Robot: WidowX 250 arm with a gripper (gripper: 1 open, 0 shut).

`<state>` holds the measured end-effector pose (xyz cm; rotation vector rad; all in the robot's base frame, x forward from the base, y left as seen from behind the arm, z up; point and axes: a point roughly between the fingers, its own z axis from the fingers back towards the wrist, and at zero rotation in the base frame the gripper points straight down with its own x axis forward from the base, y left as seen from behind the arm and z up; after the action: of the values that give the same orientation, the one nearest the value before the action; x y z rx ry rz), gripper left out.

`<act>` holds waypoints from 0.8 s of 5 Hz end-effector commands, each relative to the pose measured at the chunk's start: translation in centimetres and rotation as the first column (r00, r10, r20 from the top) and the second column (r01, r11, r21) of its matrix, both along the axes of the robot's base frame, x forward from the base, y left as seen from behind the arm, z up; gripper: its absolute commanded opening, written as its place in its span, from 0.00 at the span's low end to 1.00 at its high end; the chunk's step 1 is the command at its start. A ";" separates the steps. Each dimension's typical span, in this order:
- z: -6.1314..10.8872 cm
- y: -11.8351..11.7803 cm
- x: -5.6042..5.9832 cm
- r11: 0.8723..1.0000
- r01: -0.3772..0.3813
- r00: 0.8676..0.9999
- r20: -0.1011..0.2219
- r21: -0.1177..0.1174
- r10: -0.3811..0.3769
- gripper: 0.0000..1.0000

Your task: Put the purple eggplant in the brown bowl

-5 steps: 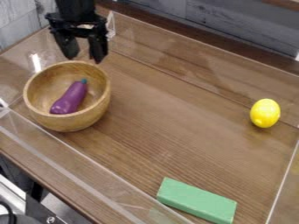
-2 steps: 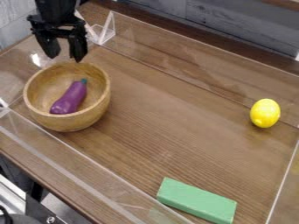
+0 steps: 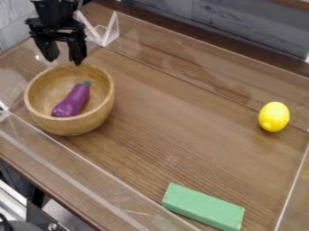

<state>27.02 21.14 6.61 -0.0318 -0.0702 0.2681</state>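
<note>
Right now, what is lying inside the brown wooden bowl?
Inside the brown bowl lies the purple eggplant, alone, slanted across the bottom. The part of the floor beneath it is covered and cannot be seen.

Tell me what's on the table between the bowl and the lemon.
Nothing: in the camera view, only bare wood tabletop lies between the bowl and the lemon.

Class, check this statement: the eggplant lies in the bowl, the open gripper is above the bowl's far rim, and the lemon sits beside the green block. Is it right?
Not quite. The lemon sits far from the green block, up by the right wall. The camera view shows this. The eggplant does lie in the bowl, and the open gripper is above its far rim.
</note>
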 end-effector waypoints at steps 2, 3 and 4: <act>-0.3 -0.1 0.3 0.999 -0.004 1.000 0.008 0.033 0.003 1.00; -0.5 -0.6 0.1 1.000 -0.009 1.000 -0.007 0.028 0.009 1.00; -0.7 -1.2 0.1 1.000 -0.012 1.000 -0.020 0.022 0.013 1.00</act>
<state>26.80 19.83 5.12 -0.0238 -0.0350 0.2900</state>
